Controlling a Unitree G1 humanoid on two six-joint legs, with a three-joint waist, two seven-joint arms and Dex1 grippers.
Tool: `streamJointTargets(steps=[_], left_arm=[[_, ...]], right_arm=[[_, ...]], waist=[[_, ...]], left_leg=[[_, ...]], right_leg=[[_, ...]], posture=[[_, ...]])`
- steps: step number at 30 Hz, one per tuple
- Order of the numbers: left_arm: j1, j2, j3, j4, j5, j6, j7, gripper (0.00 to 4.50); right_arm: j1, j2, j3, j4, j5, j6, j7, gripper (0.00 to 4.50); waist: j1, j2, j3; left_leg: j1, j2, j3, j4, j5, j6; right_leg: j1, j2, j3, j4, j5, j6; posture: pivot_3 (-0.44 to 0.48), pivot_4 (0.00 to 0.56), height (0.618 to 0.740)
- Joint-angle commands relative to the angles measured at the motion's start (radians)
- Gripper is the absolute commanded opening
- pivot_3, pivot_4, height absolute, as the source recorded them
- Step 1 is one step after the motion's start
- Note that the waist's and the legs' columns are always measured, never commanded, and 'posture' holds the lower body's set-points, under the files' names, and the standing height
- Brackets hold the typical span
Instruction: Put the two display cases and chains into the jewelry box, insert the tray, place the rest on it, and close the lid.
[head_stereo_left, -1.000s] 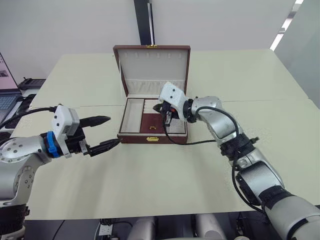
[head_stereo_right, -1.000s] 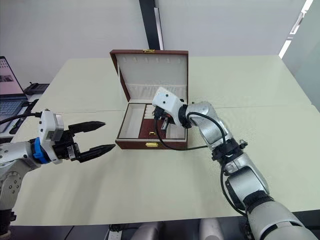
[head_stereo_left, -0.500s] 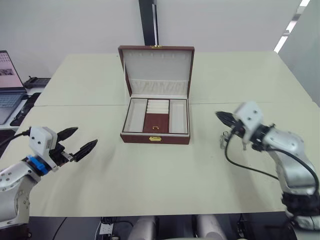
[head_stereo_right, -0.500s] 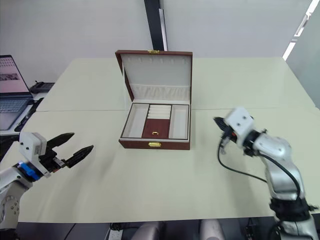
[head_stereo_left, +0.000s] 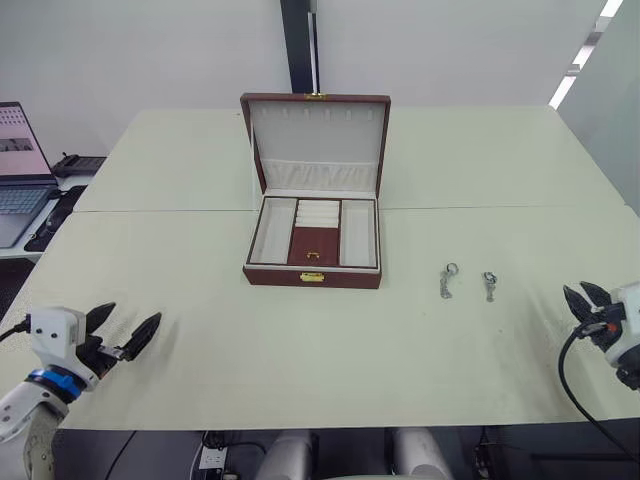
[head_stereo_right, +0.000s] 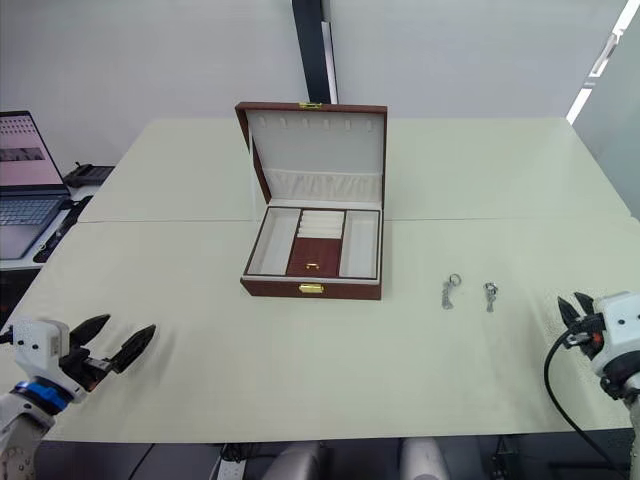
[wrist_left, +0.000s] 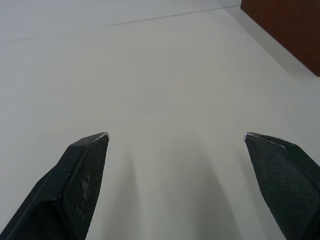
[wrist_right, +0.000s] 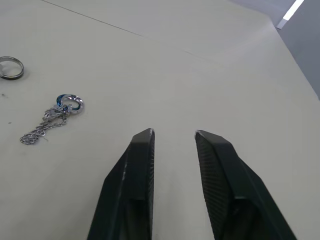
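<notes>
The jewelry box (head_stereo_left: 312, 277) stands open mid-table, its lid (head_stereo_left: 318, 130) upright behind it. Inside sits the tray (head_stereo_left: 312, 244), a brown centre panel with a gold pull between cream compartments. The rest, two silver trinkets (head_stereo_left: 446, 281) (head_stereo_left: 489, 284), lie on the table right of the box; the right wrist view shows one with its short chain (wrist_right: 52, 117). My left gripper (head_stereo_left: 132, 316) hovers open and empty near the table's front left corner. At the front right edge my right gripper (head_stereo_left: 580, 290) is open and empty, close to the trinkets. The display cases are hidden.
A laptop (head_stereo_left: 15, 160) sits on a side desk at the far left. A seam (head_stereo_left: 150, 210) runs across the table behind the box. The box's dark red wall (wrist_left: 285, 30) shows in the left wrist view.
Both arms have drawn back from the box toward the table's near corners. My right gripper has left the box and moved far right, uncovering both trinkets. The head view has shifted too.
</notes>
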Motion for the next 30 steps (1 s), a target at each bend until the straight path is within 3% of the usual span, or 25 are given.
streamJointTargets(steps=[1,8,13,23,30], left_arm=[[0.005,0.009,0.041,-0.014,-0.009,-0.025,0.005,4.50],[0.043,0.050,0.001,-0.083,-0.046,0.011,-0.111,4.50],[0.065,0.094,-0.108,-0.255,-0.093,0.080,-0.248,4.50],[-0.094,0.126,-0.350,-0.505,-0.173,0.154,-0.417,4.50],[-0.255,0.133,-0.439,-0.556,-0.223,0.219,-0.460,4.50]], right_arm=[[0.008,-0.021,-0.017,-0.009,0.024,-0.036,-0.001,2.38],[0.022,-0.032,0.000,-0.003,0.037,-0.041,0.002,4.47],[0.040,-0.049,0.006,0.000,0.038,-0.052,0.009,4.47],[0.099,-0.027,0.100,-0.165,0.065,0.027,0.000,4.47],[0.018,0.060,0.245,-0.247,0.025,0.190,-0.168,4.47]], waist=[[0.001,0.000,0.000],[0.001,0.000,-0.001],[0.002,0.001,-0.001],[0.000,0.003,-0.002],[0.001,0.004,-0.002]], left_leg=[[0.000,0.000,0.000,0.000,0.000,0.000],[0.000,0.000,0.000,0.000,0.000,0.000],[0.000,0.001,0.000,0.000,0.000,0.000],[0.008,0.000,0.000,-0.001,-0.001,0.001],[0.008,0.000,-0.001,-0.002,-0.001,0.001]], right_leg=[[0.000,0.000,0.000,0.000,0.000,0.000],[0.001,0.000,0.000,0.000,0.000,0.000],[0.002,-0.001,0.000,-0.001,0.000,0.000],[0.011,0.001,0.000,-0.004,-0.001,-0.001],[0.011,0.002,0.000,-0.005,-0.001,-0.001]], posture=[[0.000,0.150,0.740],[0.000,0.150,0.740],[0.000,0.150,0.740],[0.000,0.150,0.740],[0.000,0.150,0.740]])
